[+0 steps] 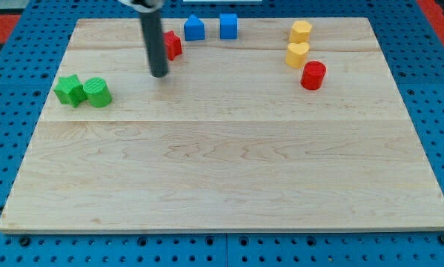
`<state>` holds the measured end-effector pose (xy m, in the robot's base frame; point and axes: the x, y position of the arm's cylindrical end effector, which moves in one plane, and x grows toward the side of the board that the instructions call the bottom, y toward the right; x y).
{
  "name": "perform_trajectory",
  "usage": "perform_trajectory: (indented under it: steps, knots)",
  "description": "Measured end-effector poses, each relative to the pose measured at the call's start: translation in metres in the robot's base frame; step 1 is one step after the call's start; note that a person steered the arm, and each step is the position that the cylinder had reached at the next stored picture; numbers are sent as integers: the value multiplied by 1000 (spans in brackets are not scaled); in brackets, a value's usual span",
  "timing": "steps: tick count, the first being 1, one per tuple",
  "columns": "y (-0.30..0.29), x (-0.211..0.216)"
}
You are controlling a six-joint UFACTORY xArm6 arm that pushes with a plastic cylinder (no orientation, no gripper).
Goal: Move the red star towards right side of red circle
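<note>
The red star (173, 45) lies near the board's top edge, left of centre, partly hidden behind my rod. My tip (159, 74) rests on the board just below and left of the star, close to it. The red circle (313, 75), a short cylinder, stands far off at the view's upper right, below two yellow blocks.
A blue house-shaped block (194, 29) and a blue cube (228, 26) sit right of the star. A yellow hexagon (301, 32) and a yellow heart (297, 54) stand above the red circle. A green star (70, 90) and green cylinder (98, 92) sit at the left. The wooden board (222, 170) holds all.
</note>
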<state>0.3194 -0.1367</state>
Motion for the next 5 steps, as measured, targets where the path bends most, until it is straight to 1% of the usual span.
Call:
perform_trajectory:
  steps: [1, 2, 3, 4, 5]
  knots:
    - [-47, -48]
    - [-40, -91]
    - [15, -78]
    - [35, -26]
    - [73, -14]
